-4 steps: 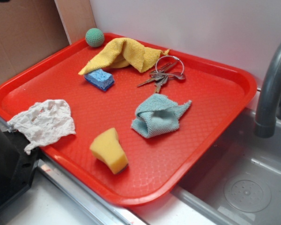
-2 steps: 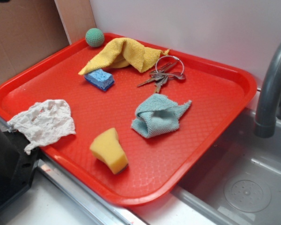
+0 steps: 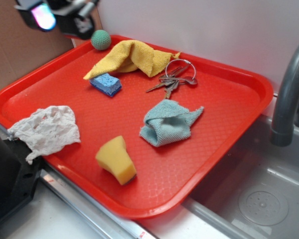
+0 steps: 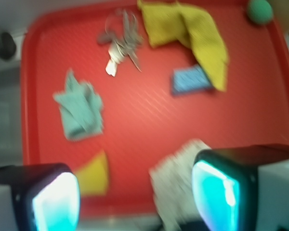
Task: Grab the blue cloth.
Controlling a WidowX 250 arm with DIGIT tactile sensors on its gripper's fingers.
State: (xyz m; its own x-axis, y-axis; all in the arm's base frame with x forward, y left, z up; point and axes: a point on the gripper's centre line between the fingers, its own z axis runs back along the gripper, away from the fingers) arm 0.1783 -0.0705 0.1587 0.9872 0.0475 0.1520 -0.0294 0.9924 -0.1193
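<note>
- One red tray [image 3: 229, 94] sits beside a sink [image 3: 259, 199], with a grey tap [image 3: 289, 94] rising at the right edge.
- Two cloths lie on the tray: one blue cloth [image 3: 167, 123], crumpled in a loose fold right of the tray's middle, and one larger yellow cloth [image 3: 132, 57] draped near the far rim.
- In the wrist view the blue cloth [image 4: 79, 111] shows on the left side of the tray [image 4: 149, 125], well apart from both fingers.
- Two sponges: one small blue sponge [image 3: 105, 84] touching the front edge of the yellow cloth, and one yellow sponge [image 3: 116, 160] near the front rim, just in front and left of the blue cloth.
- One bunch of keys [image 3: 172, 79] on a ring lies between the yellow cloth and the blue cloth, touching neither that I can see.
- One green ball [image 3: 100, 40] rests in the far left corner.
- One crumpled white paper towel [image 3: 46, 130] hangs over the tray's left rim.
- One gripper [image 3: 57, 12] hangs at the top left, above the far corner near the ball; in the wrist view its two fingers [image 4: 216, 192] stand wide apart with nothing between them.
- Against the earlier frames, the gripper is new to the side view; before, that corner showed only the wall and cardboard.
- Every object on the tray lies just where it lay a moment ago, the blue cloth untouched.
</note>
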